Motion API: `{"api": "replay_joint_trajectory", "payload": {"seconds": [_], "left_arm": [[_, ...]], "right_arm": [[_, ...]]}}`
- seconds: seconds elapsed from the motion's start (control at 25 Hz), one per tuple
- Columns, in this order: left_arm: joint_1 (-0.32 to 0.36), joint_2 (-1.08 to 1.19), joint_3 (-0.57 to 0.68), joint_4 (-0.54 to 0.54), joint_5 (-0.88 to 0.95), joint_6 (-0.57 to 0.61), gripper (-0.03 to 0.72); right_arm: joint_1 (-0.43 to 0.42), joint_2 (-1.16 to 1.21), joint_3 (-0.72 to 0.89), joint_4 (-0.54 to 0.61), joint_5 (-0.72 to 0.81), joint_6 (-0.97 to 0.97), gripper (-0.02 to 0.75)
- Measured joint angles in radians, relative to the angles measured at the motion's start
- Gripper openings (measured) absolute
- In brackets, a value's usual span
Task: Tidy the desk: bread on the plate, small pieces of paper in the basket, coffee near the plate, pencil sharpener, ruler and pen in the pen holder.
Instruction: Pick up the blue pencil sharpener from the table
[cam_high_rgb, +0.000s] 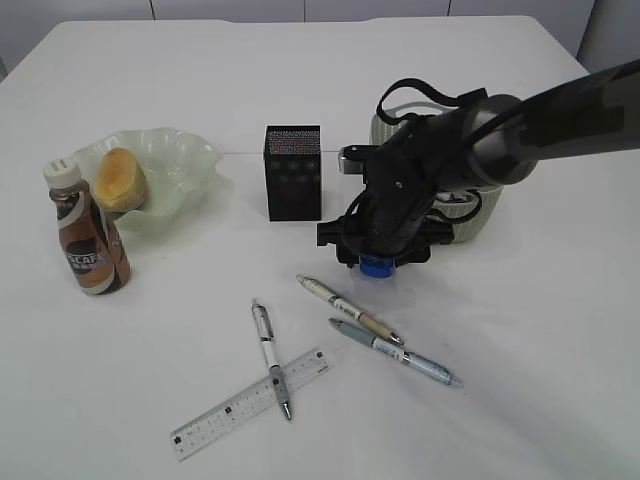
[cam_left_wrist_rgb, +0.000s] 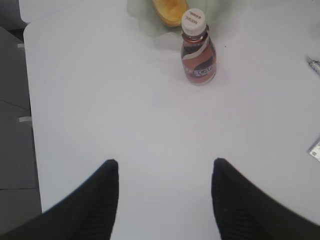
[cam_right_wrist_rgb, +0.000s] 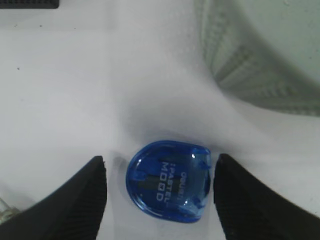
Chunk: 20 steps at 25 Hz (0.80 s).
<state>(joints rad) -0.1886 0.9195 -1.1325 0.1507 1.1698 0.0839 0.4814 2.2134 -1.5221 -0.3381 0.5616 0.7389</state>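
A blue pencil sharpener (cam_right_wrist_rgb: 168, 182) lies on the white table between the open fingers of my right gripper (cam_right_wrist_rgb: 160, 172), with a gap on each side; in the exterior view the sharpener (cam_high_rgb: 375, 266) shows under that gripper (cam_high_rgb: 378, 255). My left gripper (cam_left_wrist_rgb: 165, 167) is open and empty over bare table. The bread (cam_high_rgb: 120, 179) lies on the pale green plate (cam_high_rgb: 190, 160), with the coffee bottle (cam_high_rgb: 88, 235) standing next to it. The black pen holder (cam_high_rgb: 293, 172) stands mid-table. Three pens (cam_high_rgb: 270, 352) (cam_high_rgb: 350, 310) (cam_high_rgb: 395, 352) and a clear ruler (cam_high_rgb: 245, 402) lie in front. No paper pieces show.
The grey-green basket (cam_high_rgb: 470, 215) stands right behind my right arm, and its ribbed wall (cam_right_wrist_rgb: 240, 65) is close above the sharpener in the right wrist view. The coffee bottle (cam_left_wrist_rgb: 198, 50) and plate (cam_left_wrist_rgb: 145, 22) are far ahead of the left gripper.
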Motion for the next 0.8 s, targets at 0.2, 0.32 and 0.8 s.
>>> {"api": "replay_joint_trajectory", "payload": {"seconds": [0.2, 0.32, 0.8], "left_arm": [[0.000, 0.000, 0.000, 0.000, 0.000, 0.000, 0.434], [0.000, 0.000, 0.000, 0.000, 0.000, 0.000, 0.434], [0.000, 0.000, 0.000, 0.000, 0.000, 0.000, 0.434]], "right_arm": [[0.000, 0.000, 0.000, 0.000, 0.000, 0.000, 0.491], [0.000, 0.000, 0.000, 0.000, -0.001, 0.002, 0.491], [0.000, 0.000, 0.000, 0.000, -0.001, 0.002, 0.491]]}}
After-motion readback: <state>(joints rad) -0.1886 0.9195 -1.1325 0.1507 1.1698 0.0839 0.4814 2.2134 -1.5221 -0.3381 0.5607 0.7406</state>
